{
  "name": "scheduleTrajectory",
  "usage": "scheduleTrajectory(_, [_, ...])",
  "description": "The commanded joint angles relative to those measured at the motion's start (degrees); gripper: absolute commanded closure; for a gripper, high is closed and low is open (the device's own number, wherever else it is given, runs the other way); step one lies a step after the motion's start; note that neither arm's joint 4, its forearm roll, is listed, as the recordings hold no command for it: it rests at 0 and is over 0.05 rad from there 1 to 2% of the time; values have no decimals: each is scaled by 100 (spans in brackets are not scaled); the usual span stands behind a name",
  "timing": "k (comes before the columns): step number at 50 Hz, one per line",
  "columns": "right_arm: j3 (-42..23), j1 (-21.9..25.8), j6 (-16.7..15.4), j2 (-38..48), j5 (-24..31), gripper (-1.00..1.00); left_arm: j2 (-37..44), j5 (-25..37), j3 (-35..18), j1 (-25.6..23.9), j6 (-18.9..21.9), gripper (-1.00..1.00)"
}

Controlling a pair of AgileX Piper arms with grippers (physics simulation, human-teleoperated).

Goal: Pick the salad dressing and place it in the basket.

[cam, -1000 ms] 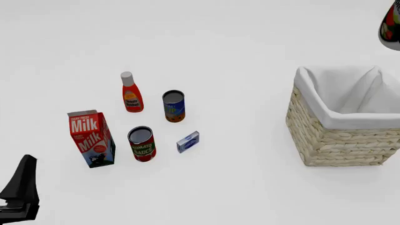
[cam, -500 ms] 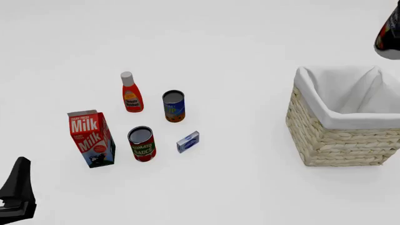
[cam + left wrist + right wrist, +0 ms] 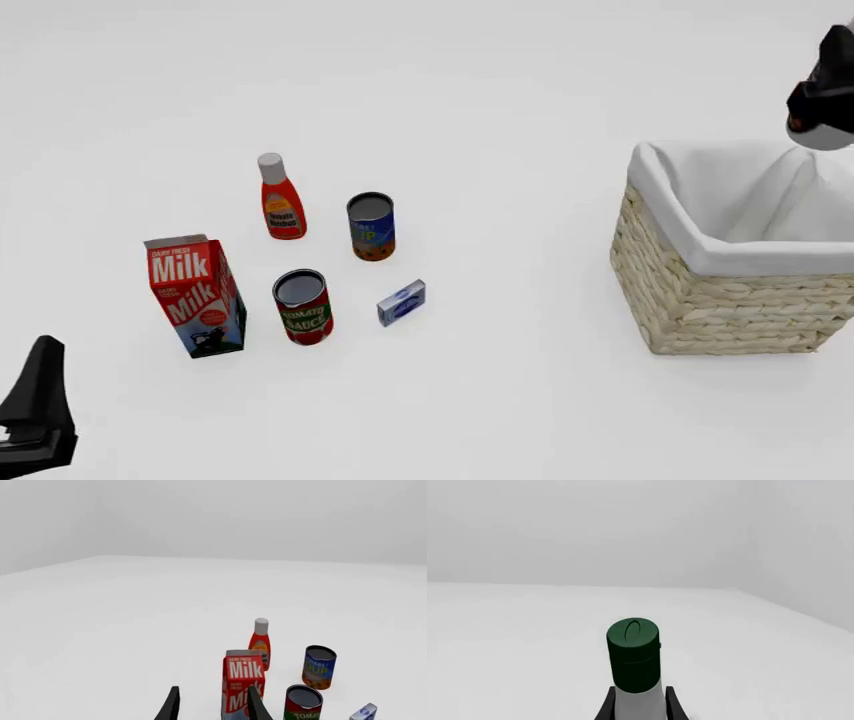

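Right gripper: the right gripper [image 3: 637, 700] is clamped on the salad dressing [image 3: 635, 670]; the right wrist view shows a dark finger on either side of the white neck, just below the dark green cap.
Salad dressing: held in the air at the far right of the scene, upright across the fingers with the cap pointing up; the front view shows only a dark and white tip [image 3: 821, 105] at the picture's right edge.
Change: over the last second that tip has sunk lower and crept left, from the top right corner down to just above the far rim of the basket [image 3: 727, 300].
Meaning: the carry looks nearly over; what remains is probably to move over the white cloth lining and let go.
Right arm pose: mostly out of frame, coming in high from the right, above the basket's far side.
Left gripper: the left gripper [image 3: 210, 705] has its fingers parted and holds nothing.
Left arm pose: parked low at the near left [image 3: 34, 415], facing the milk carton [image 3: 241, 682], the red bottle [image 3: 260, 642] and two cans.
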Motion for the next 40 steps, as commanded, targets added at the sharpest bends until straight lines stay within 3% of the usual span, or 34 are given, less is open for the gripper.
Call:
scheduleTrajectory(1, [-118, -105, 109, 447, -125, 100, -1, 14, 0, -34, 41, -100])
scheduleTrajectory(40, [-365, -232, -21, 1313, -67, 100, -1, 47, 0, -41, 60, -100])
